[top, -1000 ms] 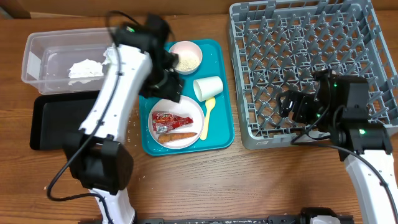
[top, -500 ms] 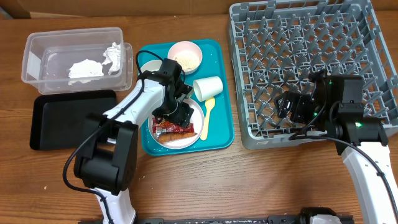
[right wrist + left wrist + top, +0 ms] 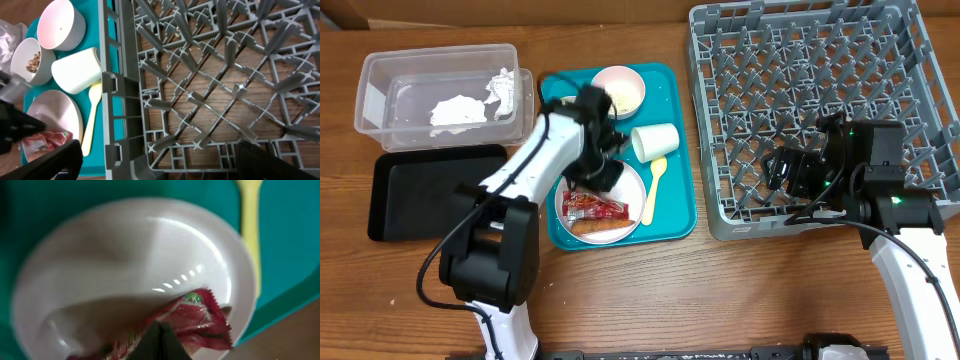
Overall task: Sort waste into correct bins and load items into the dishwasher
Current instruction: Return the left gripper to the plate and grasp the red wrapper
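On the round white plate [image 3: 620,190] lie the red wrapper [image 3: 595,207] and an orange-red sausage stick [image 3: 600,226]. My left gripper [image 3: 592,180] is down over the plate, shut above the red wrapper [image 3: 200,322], its dark fingertips [image 3: 159,337] pinched together. On the teal tray [image 3: 675,215] are also a white cup [image 3: 655,140], a yellow spoon [image 3: 653,190] and a bowl [image 3: 618,90] with pale grains. A second bowl [image 3: 32,60] holds brown crumbs. My right gripper [image 3: 790,170] hangs open over the grey dish rack [image 3: 820,60], near its front left corner [image 3: 125,150].
The clear tub [image 3: 380,75] at the back left holds a crumpled white napkin [image 3: 460,108]. The black tray [image 3: 420,195] lies just in front of it. A few white grains dot the wood near the teal tray's left edge.
My left arm came down over the plate, and its gripper closed above the red wrapper. The right arm has stayed put.
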Available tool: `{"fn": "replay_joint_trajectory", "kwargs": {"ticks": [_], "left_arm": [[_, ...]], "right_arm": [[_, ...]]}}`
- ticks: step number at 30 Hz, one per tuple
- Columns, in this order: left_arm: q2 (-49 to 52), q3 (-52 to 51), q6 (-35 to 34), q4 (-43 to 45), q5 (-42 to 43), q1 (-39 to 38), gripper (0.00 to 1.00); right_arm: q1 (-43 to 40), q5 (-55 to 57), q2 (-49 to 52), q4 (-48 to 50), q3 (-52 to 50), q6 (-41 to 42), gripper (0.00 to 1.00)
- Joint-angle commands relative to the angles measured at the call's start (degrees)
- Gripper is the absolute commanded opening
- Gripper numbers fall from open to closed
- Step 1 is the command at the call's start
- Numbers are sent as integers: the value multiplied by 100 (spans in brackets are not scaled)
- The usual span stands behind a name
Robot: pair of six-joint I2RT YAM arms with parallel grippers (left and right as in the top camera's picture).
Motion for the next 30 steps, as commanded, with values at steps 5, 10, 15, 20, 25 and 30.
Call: {"fn": "replay_joint_trajectory", "kwargs": {"ticks": [5,10,15,20,25,30], "left_arm": [[-68,1637,861,-1497,142,35,74],[-55,1027,1438,-1300,151,31,82],[-55,105,1572,-623,190,-59,87],[-55,-507,1572,173,186,-229,85],[-55,-1014,1572,931,162,-317,73],[-55,-1200,1633,1261,138,-310,4]], "right_arm": [[-22,-24,-13,-63,146,-20,100],[-22,-24,-13,-48,146,-20,100],[-22,-24,-13,-46,146,-20,100],[-22,-26,-13,24,146,-20,100],[-22,-26,-13,-9,146,-20,100],[-22,-24,-13,-28,146,-20,100]]}}
